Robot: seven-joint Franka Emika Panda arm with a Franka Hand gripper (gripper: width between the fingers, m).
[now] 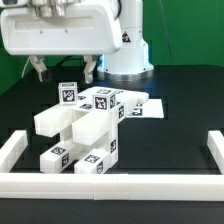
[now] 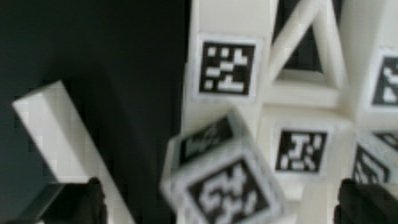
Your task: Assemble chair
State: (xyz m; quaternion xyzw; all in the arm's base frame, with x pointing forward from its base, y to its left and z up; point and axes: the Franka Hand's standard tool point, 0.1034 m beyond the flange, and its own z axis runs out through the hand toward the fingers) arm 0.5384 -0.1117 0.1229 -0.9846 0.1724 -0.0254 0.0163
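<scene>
The chair [image 1: 85, 128] is a cluster of chunky white pieces with black-and-white tags, lying in the middle of the black table. One tagged piece [image 1: 68, 94] sticks up at its back left. My gripper [image 1: 64, 72] hangs just above that piece, jaws wide open, one finger on each side and touching nothing. In the wrist view the tagged end of that piece [image 2: 231, 175] is blurred and close between the dark fingers [image 2: 75, 202] of the gripper [image 2: 222, 208]. Other chair pieces [image 2: 240, 70] lie beyond, and a slanted white bar [image 2: 63, 130] lies beside them.
The marker board [image 1: 143, 106] lies flat behind the chair, on the exterior view's right. Low white border bars run along the front [image 1: 110, 183], the left [image 1: 12, 150] and the right [image 1: 212, 148]. The robot's base [image 1: 125, 50] stands at the back.
</scene>
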